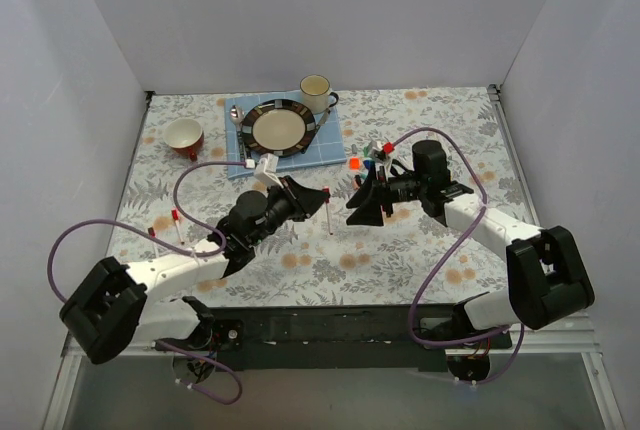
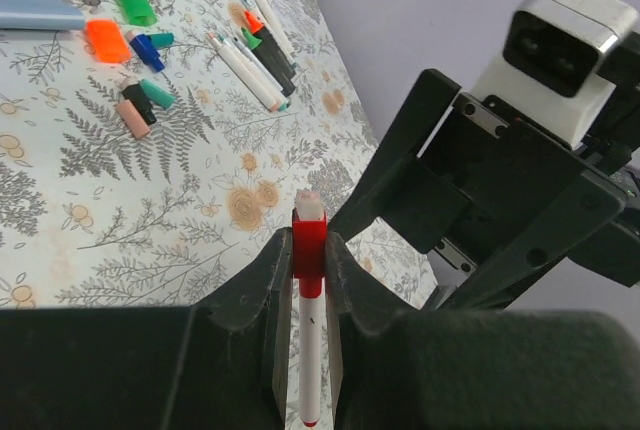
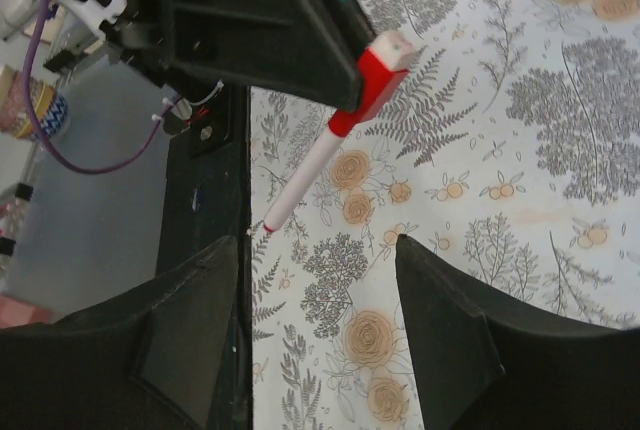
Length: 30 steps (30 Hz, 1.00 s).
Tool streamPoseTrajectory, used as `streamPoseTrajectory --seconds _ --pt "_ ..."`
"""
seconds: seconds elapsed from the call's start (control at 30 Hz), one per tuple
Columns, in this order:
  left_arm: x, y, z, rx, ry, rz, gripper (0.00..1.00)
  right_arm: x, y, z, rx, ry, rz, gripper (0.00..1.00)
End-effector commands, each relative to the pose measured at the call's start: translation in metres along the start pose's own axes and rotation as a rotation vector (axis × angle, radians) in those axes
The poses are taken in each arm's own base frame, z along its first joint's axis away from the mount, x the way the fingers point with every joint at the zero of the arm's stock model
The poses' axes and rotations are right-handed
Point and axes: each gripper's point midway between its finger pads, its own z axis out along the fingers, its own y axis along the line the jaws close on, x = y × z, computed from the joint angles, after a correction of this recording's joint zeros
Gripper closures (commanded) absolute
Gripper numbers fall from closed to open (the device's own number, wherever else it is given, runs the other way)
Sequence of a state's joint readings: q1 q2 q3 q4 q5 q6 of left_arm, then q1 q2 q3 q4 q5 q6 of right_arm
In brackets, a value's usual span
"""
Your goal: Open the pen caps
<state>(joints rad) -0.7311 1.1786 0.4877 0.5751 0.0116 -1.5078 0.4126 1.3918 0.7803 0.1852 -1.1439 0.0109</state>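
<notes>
The left gripper (image 2: 308, 252) is clamped on the red cap (image 2: 308, 238) of a white pen (image 2: 310, 370), held above the worktop (image 1: 420, 130) on the near side of the plate (image 1: 280, 130). The right gripper (image 3: 315, 245) (jaws spread wide) should close squarely on the barrel, then pull straight along it

left arm (image 1: 170, 268) and right arm (image 1: 485, 228) angled inward, grippers facing tip to tip, just apart. left gripper (image 2: 308, 262) clamped on a red-capped pen (image 3: 322, 155), jaws pressing the cap from both sides; right gripper (image 3: 315, 250) spread wide.
</notes>
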Motion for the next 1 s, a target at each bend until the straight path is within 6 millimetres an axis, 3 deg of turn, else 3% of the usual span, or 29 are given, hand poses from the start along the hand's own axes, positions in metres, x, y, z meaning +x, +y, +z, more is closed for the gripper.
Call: streamPoseTrajectory --seconds 0.0,0.2,0.27,0.53,0.57,0.63,0.67,0.8,0.97 --pt "-0.029 -0.034 0.016 0.050 -0.199 -0.003 1.00 -0.024 -0.021 0.001 0.139 -0.125 0.169 0.29" --pt "-0.019 -0.039 0.033 0.018 -0.229 -0.009 1.00 -0.022 -0.035 0.002 0.224 -0.158 0.273 0.30" --pt "-0.016 -0.039 0.037 0.018 -0.232 -0.017 1.00 -0.021 -0.035 0.002 0.220 -0.159 0.278 0.37" --pt "-0.014 -0.042 0.045 0.002 -0.247 -0.020 1.00 -0.019 -0.026 0.007 0.123 -0.129 0.275 0.95" --pt "-0.012 -0.040 0.045 -0.005 -0.237 -0.014 1.00 -0.021 -0.024 0.006 0.115 -0.128 0.263 0.98" --pt "-0.011 -0.043 0.047 0.004 -0.221 -0.009 0.96 -0.023 -0.024 0.005 0.118 -0.123 0.224 0.99" --pt "-0.008 -0.042 0.047 -0.002 -0.206 -0.001 0.82 -0.023 -0.023 0.006 0.116 -0.112 0.220 0.99" --pt "-0.003 -0.040 0.049 -0.007 -0.174 0.017 0.65 -0.024 -0.022 0.004 0.104 -0.074 0.099 0.99" --pt "0.000 -0.038 0.051 -0.011 -0.133 0.035 0.65 -0.018 -0.022 0.001 0.091 -0.023 0.032 0.99"
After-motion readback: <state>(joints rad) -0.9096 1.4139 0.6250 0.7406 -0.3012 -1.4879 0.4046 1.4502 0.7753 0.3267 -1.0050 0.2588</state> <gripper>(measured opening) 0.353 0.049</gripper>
